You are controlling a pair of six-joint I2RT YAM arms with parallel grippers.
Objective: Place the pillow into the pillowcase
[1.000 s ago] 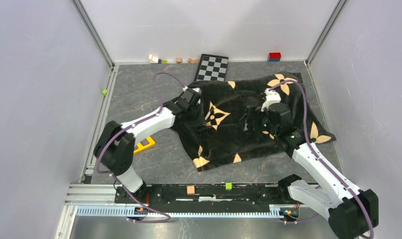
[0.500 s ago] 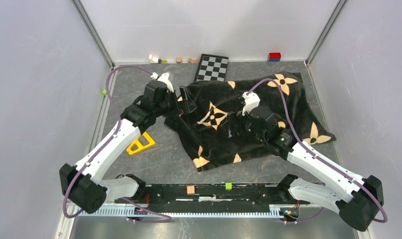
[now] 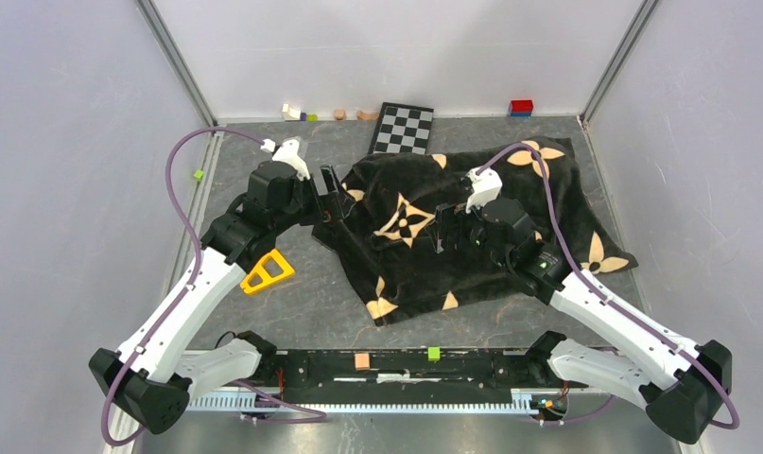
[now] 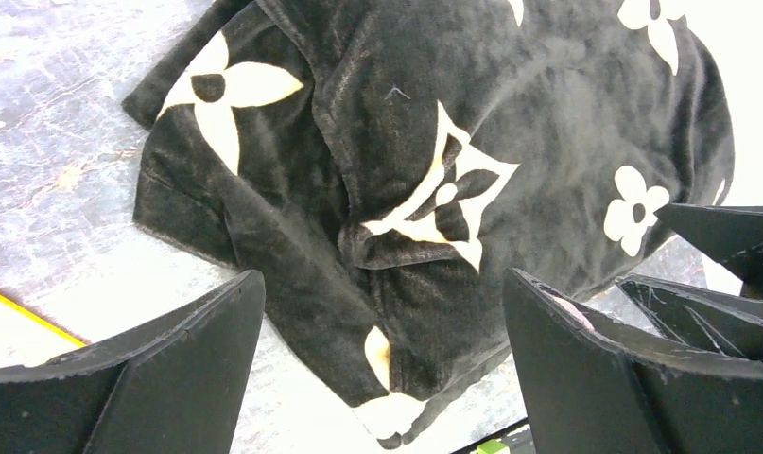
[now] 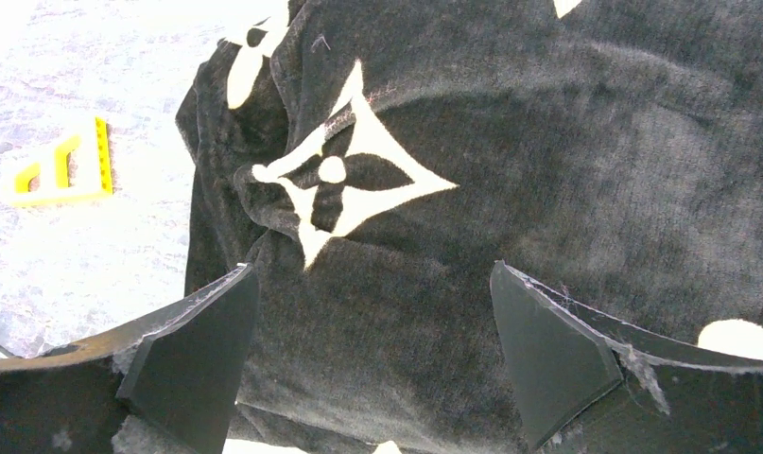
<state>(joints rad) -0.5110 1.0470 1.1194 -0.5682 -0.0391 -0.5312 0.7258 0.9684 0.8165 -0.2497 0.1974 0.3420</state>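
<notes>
The black plush pillowcase with tan flower and star motifs lies bulging and rumpled in the middle of the grey floor. The pillow is hidden; no white shows. My left gripper stands open just off the case's left edge, holding nothing. In the left wrist view the left gripper looks down on the case's folded lower corner. My right gripper hovers open over the middle of the case. In the right wrist view the right gripper frames plain black plush below a star motif.
A black-and-white checkered board lies behind the case. A yellow triangular piece sits under the left forearm. Small blocks and a red-blue block line the back wall. A green cube sits at the left rail.
My left gripper opened, let go of the pillowcase near a star motif and drew back to the left as its arm swung outward. The right gripper shifted left over the case, still open.
</notes>
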